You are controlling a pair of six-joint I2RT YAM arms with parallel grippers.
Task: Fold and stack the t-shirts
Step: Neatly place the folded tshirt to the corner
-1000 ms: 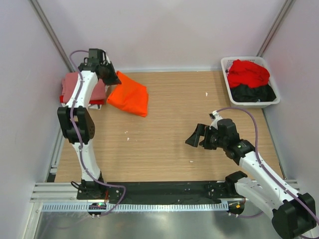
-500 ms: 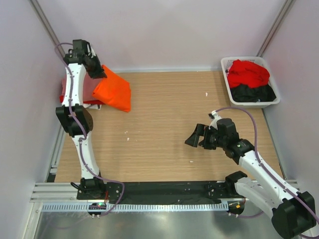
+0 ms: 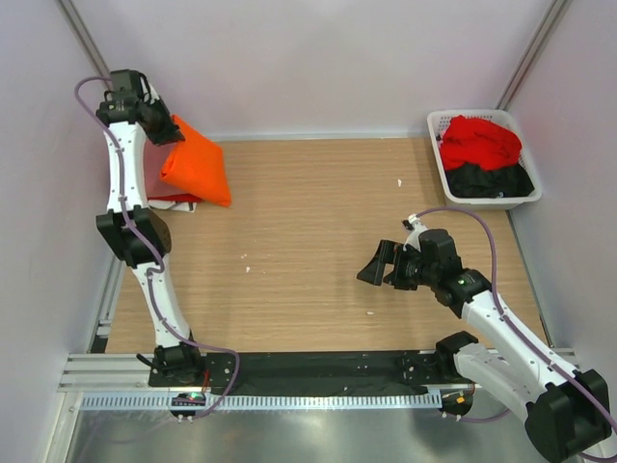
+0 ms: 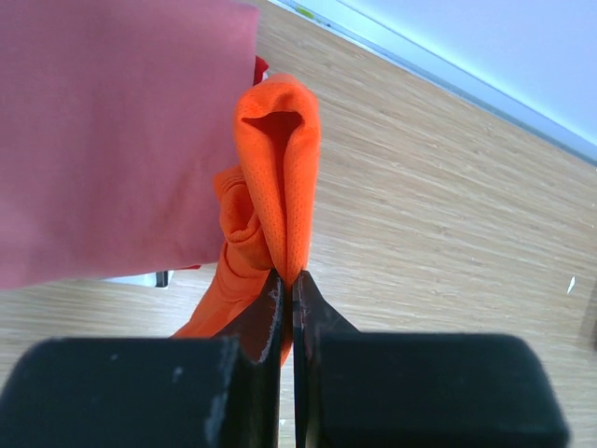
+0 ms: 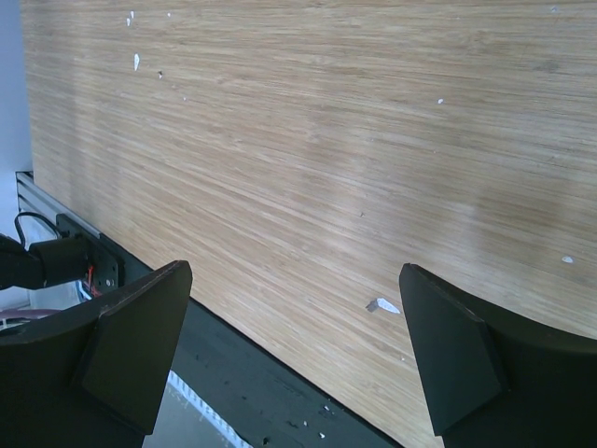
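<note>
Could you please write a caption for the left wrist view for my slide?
Left gripper shut on folded bright orange cloth t-shirt beside salmon-pink folded shirt.

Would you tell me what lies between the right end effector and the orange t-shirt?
Only bare wooden tabletop separates the right end effector from the orange t-shirt; the top view shows it.

From above, the orange t-shirt [image 3: 196,166] and left arm [image 3: 118,174] cover most of the salmon-pink t-shirt [image 3: 152,185], which the wrist picture's edges also cut off. In the basket [image 3: 487,203], the red t-shirt [image 3: 479,140] partly buries the black t-shirt [image 3: 492,180].

An orange t-shirt [image 4: 298,187], a salmon-pink t-shirt [image 4: 112,131], a wood-grain table [image 4: 448,215].
</note>
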